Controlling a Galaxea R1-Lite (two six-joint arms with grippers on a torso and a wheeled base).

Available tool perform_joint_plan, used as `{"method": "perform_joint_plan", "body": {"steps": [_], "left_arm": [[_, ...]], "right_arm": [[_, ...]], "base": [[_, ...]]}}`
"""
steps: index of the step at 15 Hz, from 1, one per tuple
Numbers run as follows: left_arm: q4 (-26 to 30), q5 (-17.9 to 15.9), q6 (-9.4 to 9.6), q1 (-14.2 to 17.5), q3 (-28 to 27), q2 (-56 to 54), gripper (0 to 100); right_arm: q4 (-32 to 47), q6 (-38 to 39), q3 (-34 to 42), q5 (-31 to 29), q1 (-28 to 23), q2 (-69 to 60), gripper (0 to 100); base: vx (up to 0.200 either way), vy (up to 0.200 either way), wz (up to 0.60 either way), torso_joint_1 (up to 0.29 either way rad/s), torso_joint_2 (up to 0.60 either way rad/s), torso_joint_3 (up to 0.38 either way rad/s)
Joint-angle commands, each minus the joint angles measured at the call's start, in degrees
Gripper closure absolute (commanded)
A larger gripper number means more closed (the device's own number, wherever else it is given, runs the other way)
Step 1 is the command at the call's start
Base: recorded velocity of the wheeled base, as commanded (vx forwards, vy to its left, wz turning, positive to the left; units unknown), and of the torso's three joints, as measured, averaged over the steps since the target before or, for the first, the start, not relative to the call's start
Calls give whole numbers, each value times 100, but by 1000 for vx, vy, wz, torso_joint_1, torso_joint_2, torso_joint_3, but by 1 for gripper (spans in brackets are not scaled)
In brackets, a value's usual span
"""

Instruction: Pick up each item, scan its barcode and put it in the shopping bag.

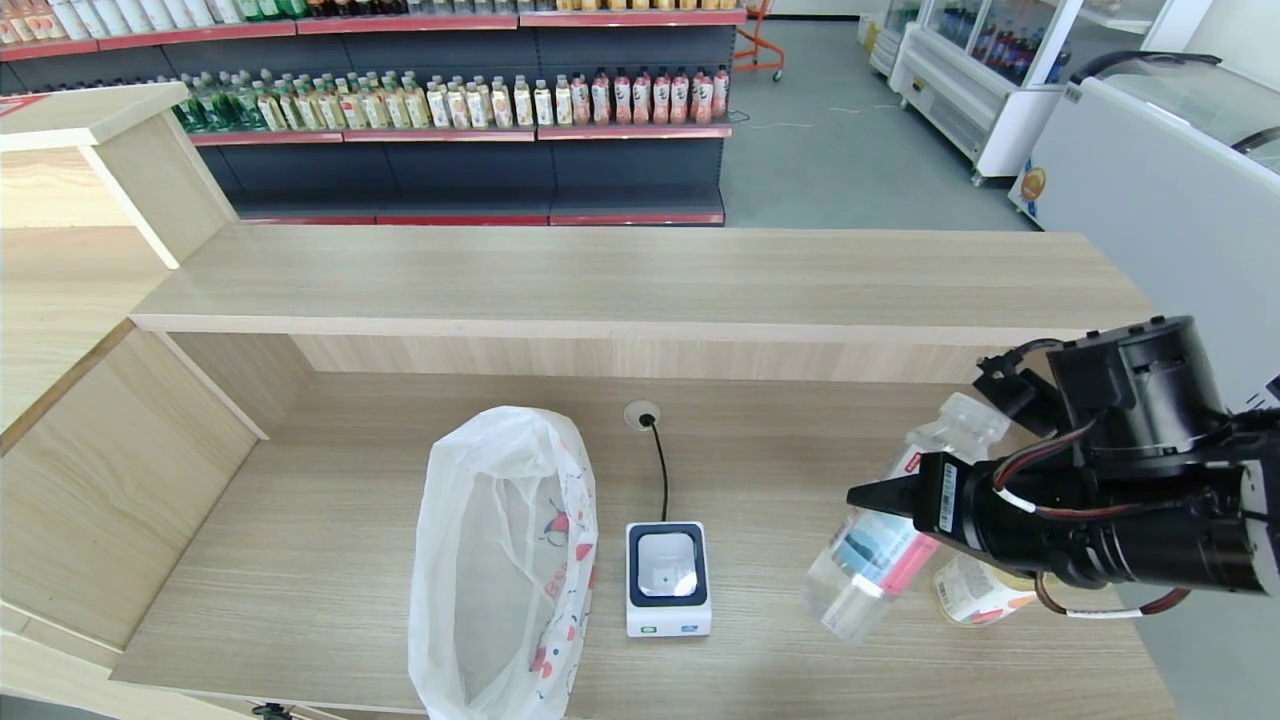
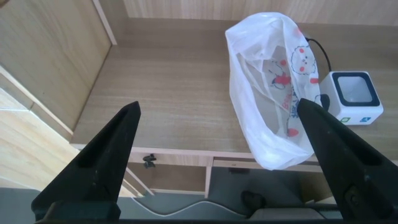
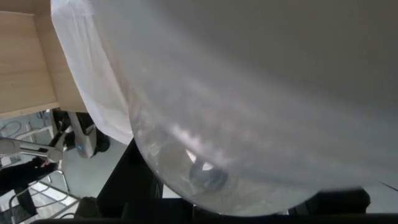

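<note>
A clear water bottle [image 1: 862, 575] with a pink and blue label hangs tilted above the right side of the counter, and my right gripper [image 1: 893, 512] is shut on its middle. In the right wrist view the bottle [image 3: 249, 124] sits right against the camera. A white plastic shopping bag [image 1: 500, 560] stands open left of the white barcode scanner [image 1: 668, 578]. Under my right arm a small round container lies on the counter. My left gripper [image 2: 217, 171] hovers open over the counter's near edge, left of the bag [image 2: 273, 81], with nothing between its fingers.
The scanner's black cable [image 1: 660, 470] runs to a port in the counter [image 1: 300, 560]. A raised wooden ledge [image 1: 640, 280] borders the back and a wooden side wall [image 1: 120, 480] the left. Shelves of drinks [image 1: 450, 100] and freezers [image 1: 1160, 170] stand beyond.
</note>
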Motion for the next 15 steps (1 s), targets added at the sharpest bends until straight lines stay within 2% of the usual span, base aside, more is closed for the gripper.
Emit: {"method": "perform_joint_plan", "body": {"steps": [1, 2, 7, 11, 15], "left_arm": [[-1, 1, 2, 2, 1, -2, 0], [-1, 1, -7, 2, 1, -2, 0], [-1, 1, -7, 2, 1, -2, 0], [-1, 1, -7, 2, 1, -2, 0], [-1, 1, 11, 2, 1, -2, 0]], "right_arm": [[5, 9, -35, -16, 132, 113, 100], [-4, 9, -52, -16, 132, 174, 100], [31, 9, -237, -148, 272, 447, 100], [286, 9, -553, -561, 483, 807, 100], [374, -26, -676, -895, 474, 1238, 100]], "base": [[0, 0, 0, 0, 0, 0], [0, 0, 0, 0, 0, 0], [0, 200, 0, -3, 1, 3], [0, 200, 0, 10, 6, 0], [0, 0, 0, 0, 0, 0]]}}
